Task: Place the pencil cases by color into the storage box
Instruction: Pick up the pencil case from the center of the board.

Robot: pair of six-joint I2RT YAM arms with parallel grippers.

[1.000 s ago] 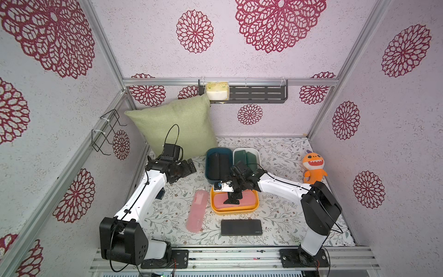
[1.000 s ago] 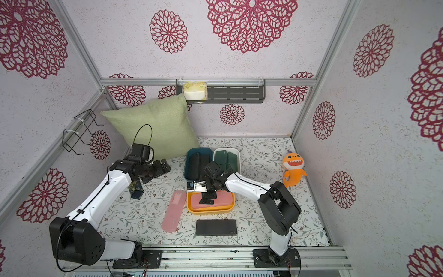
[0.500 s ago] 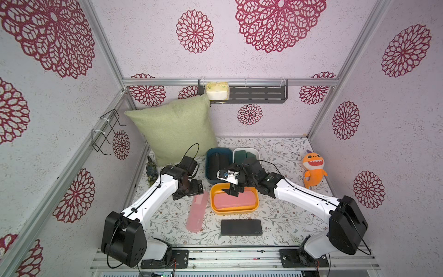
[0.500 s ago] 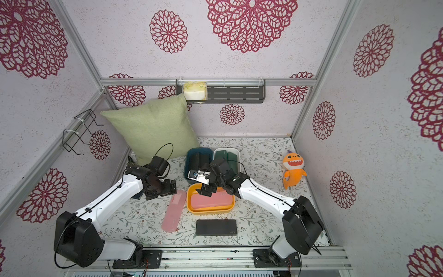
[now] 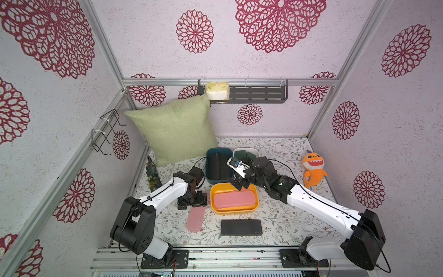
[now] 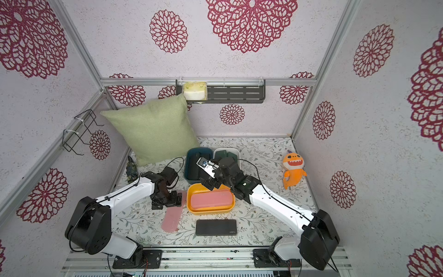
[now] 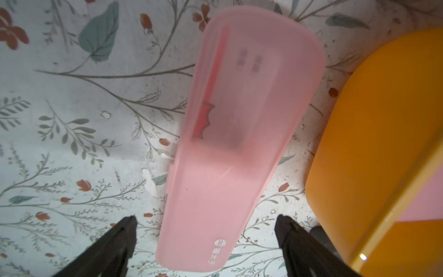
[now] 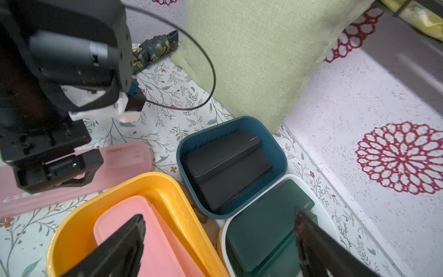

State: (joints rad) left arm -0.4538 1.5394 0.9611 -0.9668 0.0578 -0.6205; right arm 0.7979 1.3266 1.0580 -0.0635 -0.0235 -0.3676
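Beside the orange bin (image 5: 235, 211), a loose pink case (image 5: 195, 221) lies flat on the table. The left gripper (image 7: 206, 220) straddles one end of it, jaws apart. The right gripper (image 8: 219, 215) hangs above that bin's far edge, jaws spread and empty.

The long translucent pink plastic pencil case (image 5: 195, 220), lower centre in both top views, has a smooth, frosted, semi-matt skin. The rounded orange plastic bin (image 7: 383, 144) is glossy and carries a highlight. The flat black plastic cases (image 8: 223, 153) and the dark green plastic cases (image 8: 263, 227) look matt. The pale green square pillow (image 5: 177, 132), left of centre, is coarse woven cloth. The orange toy (image 5: 312, 169), at right, is plush.
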